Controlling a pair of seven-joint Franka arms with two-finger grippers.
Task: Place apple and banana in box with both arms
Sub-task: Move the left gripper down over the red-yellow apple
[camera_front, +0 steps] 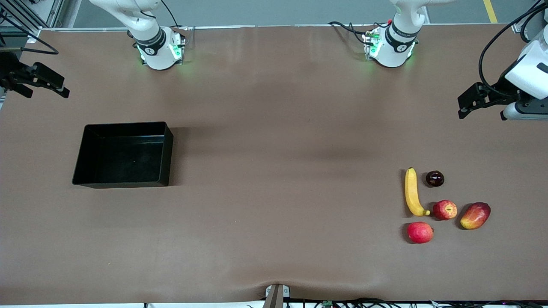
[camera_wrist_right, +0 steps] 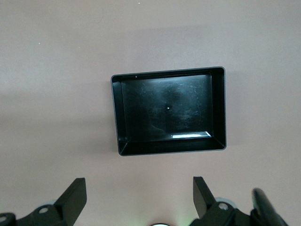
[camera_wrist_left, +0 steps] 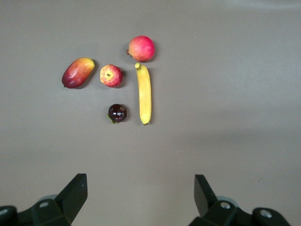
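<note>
The apple (camera_front: 445, 210) sits on the tabletop (camera_front: 274, 171) toward the left arm's end, touching nothing, just beside the stem end of the banana (camera_front: 413, 192). The banana lies lengthwise, running from near the apple away from the front camera. 3 other fruits ring them: a pinkish-red round fruit (camera_front: 420, 232) nearer the front camera than the apple, a red-yellow mango (camera_front: 475, 215) beside the apple toward the left arm's end, and a small dark round fruit (camera_front: 435, 178) beside the banana's tip.

The left claw (camera_front: 464, 104) hangs in the air over the tabletop's edge at the left arm's end, well apart from the fruit cluster, its 2 fingers spread wide and holding nothing; in the left wrist view the apple (camera_wrist_left: 111, 76) and banana (camera_wrist_left: 144, 93) lie well ahead of the spread fingers (camera_wrist_left: 74, 195).

The box (camera_front: 124, 155) rests toward the right arm's end, well apart from all the fruit, with nothing in it. The right claw (camera_front: 47, 85) hovers over that end's tabletop edge, also spread and holding nothing; its wrist view shows the box (camera_wrist_right: 169, 111) ahead of its fingers (camera_wrist_right: 75, 194). Both arms wait.
</note>
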